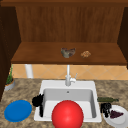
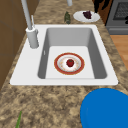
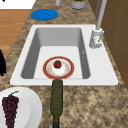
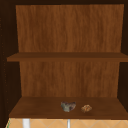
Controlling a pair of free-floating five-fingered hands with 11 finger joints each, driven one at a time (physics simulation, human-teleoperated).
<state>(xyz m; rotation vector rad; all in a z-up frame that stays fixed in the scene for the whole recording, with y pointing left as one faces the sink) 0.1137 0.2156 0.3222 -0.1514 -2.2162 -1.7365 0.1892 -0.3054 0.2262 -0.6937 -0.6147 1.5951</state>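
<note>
At the sink's (image 1: 47,86) left rim we find the left hand (image 1: 38,100), fingers curled on nothing. The right hand (image 1: 105,108) hovers curled by the white plate (image 1: 120,120) of grapes (image 1: 116,114), gripping nothing we can see. The strawberry (image 2: 70,62) rests on a red-rimmed plate (image 2: 59,68) in the basin. We judge a reach is in hand; the left hand next rises and moves right, over the sink. No writing is legible.

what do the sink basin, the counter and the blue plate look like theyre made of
Sink basin: plain white, smooth, likely enamel or ceramic. Counter: mottled brown and tan speckle, looks like granite. Blue plate: flat, even blue with no pattern, probably plastic or glazed ceramic; the look leaves it open.
</note>
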